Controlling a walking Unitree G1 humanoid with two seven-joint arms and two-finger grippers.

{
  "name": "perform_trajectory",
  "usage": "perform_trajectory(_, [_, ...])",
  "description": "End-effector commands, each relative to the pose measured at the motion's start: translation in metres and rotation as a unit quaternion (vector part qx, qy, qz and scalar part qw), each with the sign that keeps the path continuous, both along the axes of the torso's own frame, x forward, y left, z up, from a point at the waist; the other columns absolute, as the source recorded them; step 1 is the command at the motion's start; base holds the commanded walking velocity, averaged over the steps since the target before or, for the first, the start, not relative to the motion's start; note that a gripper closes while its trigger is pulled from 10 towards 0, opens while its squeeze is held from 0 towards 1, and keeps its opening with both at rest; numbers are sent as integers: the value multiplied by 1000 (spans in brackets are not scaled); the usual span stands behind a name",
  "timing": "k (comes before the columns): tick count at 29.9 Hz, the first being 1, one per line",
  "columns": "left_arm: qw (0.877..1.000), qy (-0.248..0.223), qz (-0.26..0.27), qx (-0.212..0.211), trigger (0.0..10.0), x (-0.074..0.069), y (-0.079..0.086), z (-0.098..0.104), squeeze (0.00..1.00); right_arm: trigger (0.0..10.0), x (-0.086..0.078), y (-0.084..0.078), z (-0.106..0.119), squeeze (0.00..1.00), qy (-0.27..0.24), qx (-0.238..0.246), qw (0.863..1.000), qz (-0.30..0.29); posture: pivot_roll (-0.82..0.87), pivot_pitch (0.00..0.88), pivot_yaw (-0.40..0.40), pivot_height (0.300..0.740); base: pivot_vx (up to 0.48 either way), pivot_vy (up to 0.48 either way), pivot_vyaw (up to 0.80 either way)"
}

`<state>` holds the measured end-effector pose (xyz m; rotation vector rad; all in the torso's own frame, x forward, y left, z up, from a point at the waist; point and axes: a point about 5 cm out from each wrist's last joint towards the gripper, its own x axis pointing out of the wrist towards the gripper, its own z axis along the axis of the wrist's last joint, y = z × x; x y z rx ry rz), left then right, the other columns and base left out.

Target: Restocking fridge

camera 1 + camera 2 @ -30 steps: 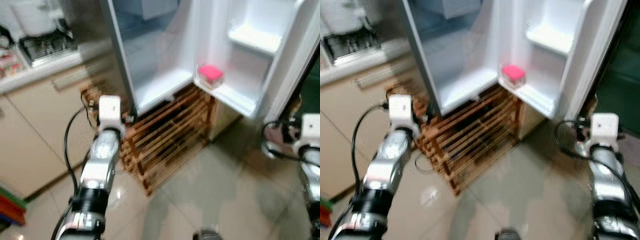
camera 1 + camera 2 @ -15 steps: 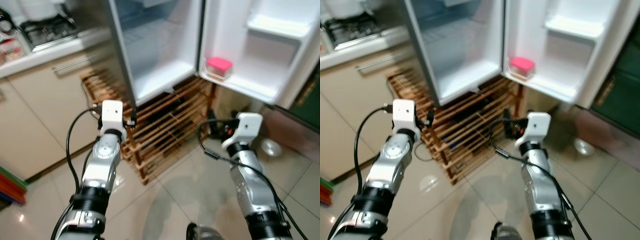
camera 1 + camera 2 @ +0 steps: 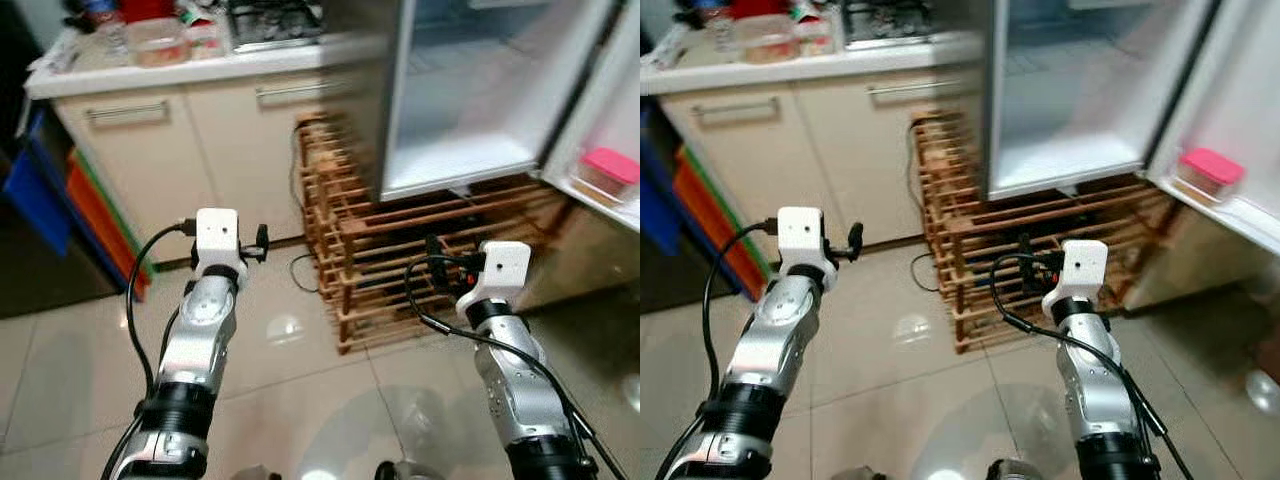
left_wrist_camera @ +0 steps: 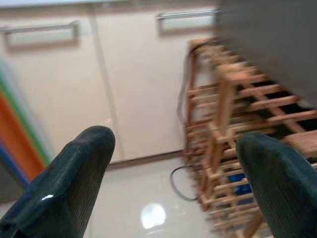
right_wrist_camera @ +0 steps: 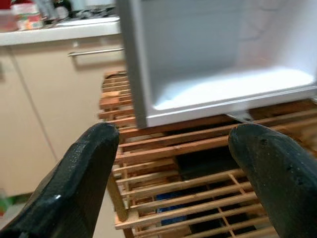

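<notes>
the fridge [image 3: 470, 90] stands open on the robot's right above a wooden rack [image 3: 400, 250], a pink-lidded box [image 3: 610, 170] already in its door shelf, so the step in hand looks like fetching more stock from the surface [image 3: 180, 65] to the left; it is best done by turning squarely toward that surface before reaching. the left gripper [image 4: 173, 163] and right gripper [image 5: 173, 163] both hang wide apart and hold nothing. the containers [image 3: 160, 40] on the surface are cut off at the frame's top and too small to identify.

Both arms raised forward, left gripper [image 4: 173, 183] and right gripper [image 5: 178, 173] — fingers spread
</notes>
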<state>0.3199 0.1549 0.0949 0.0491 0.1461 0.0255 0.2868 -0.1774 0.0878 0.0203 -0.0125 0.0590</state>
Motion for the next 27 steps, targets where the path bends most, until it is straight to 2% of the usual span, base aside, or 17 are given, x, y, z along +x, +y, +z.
perform_trajectory(1, [1000,-19,-1,10,10000,-2,-2,6,0,10000,2,0,-1,0,4,-4,1000,2,-83,0,13,740,0,0,481])
perform_trajectory(5, [999,-38,2,1,10000,-3,0,11,0,10000,2,6,-4,0,7,-27,1000,11,-78,0,9,740,0,0,253])
perform_trajectory(10, [994,-106,23,19,10000,5,4,40,0,10000,0,15,29,0,-105,-46,993,8,-79,0,13,740,447,0,0])
perform_trajectory(12, [992,-120,22,23,10000,5,3,45,0,10000,2,18,37,0,-125,-47,991,7,-85,0,16,740,435,0,0])
perform_trajectory(17, [993,-108,40,8,10000,4,5,40,0,10000,4,22,37,0,-119,-37,992,13,-86,0,18,740,413,107,0])
perform_trajectory(18, [994,-96,48,-1,10000,4,7,37,0,10000,3,21,31,0,-105,-34,994,18,-82,0,16,740,382,292,0])
perform_trajectory(19, [995,-84,55,-9,10000,5,8,33,0,10000,0,16,17,0,-69,-27,997,19,-75,0,15,740,379,296,0])
perform_trajectory(22, [995,-85,55,-8,10000,5,8,33,0,10000,-2,13,10,0,-50,-23,998,14,-69,0,14,740,379,296,0])
perform_trajectory(27, [994,-100,46,13,10000,4,10,39,0,10000,-1,20,6,0,-38,-15,999,25,-59,0,16,740,412,242,490])
